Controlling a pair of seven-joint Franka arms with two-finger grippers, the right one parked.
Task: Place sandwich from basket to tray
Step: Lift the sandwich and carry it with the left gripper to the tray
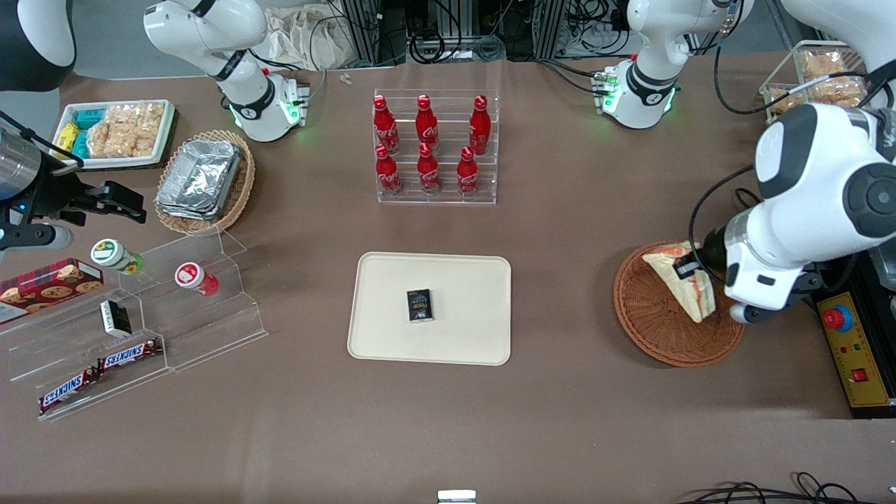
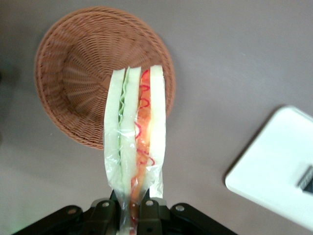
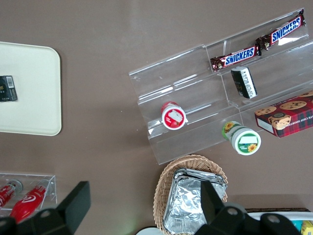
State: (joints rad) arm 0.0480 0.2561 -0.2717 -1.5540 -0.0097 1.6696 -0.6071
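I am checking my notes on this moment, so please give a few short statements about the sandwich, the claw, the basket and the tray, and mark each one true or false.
1. The claw is shut on the sandwich. True.
2. The sandwich lies flat on the floor of the basket. False: it hangs from the claw above the basket.
3. The tray already carries a small dark box. True.
4. The sandwich is unwrapped. False: clear plastic film covers it.
5. The claw hovers over the tray. False: it is above the basket, toward the working arm's end of the table.
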